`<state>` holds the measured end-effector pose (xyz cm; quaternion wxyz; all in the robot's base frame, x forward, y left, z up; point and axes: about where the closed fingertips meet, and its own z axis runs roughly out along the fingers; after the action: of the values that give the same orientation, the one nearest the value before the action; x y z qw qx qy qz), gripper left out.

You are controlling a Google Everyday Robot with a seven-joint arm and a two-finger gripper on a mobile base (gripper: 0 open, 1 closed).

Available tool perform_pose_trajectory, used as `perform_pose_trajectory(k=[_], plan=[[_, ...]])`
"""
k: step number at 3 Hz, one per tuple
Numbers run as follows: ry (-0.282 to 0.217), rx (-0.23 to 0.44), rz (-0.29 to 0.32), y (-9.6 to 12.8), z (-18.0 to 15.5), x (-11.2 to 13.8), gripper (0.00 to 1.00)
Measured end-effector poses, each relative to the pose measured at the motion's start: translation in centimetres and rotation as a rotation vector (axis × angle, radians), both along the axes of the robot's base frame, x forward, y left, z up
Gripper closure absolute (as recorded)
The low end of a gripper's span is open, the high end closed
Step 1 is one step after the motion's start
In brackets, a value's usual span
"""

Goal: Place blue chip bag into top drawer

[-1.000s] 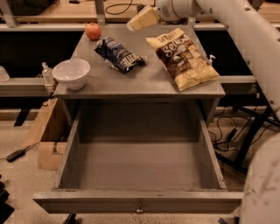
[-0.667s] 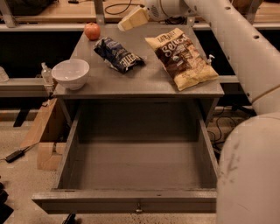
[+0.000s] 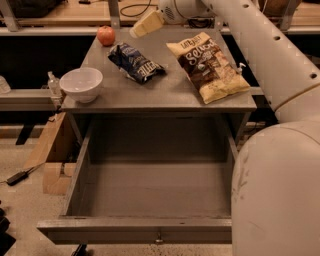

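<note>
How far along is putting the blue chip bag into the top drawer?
Done: the wide grey metal top drawer stands open. In hand: the pale gripper hovers near the crumpled navy-blue foil chip bag on the tabletop. Left: grasping it, lowering it inside.

Robotics lab or workshop, plain grey metal work table (image 3: 165, 95) in the middle, long wooden bench (image 3: 55, 14) with loose black cable (image 3: 132, 7) along the far side, speckled bare floor (image 3: 30, 210), raw timber blocks (image 3: 52, 150) at left, pale two-finger gripper (image 3: 146, 24) above the table's far edge

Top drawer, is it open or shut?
Open: the top drawer is pulled out from under the tabletop. The tool hovers beyond the blue chip bag.
</note>
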<state>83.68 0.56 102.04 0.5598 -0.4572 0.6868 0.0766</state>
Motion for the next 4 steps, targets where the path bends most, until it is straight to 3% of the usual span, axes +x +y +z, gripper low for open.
perform_pose_trajectory(k=[2, 4], plan=[[0.201, -0.094, -0.025, 1.7, -5.1, 2.0, 0.00], [0.376, -0.086, 0.049, 5.2, -10.1, 1.4, 0.00]])
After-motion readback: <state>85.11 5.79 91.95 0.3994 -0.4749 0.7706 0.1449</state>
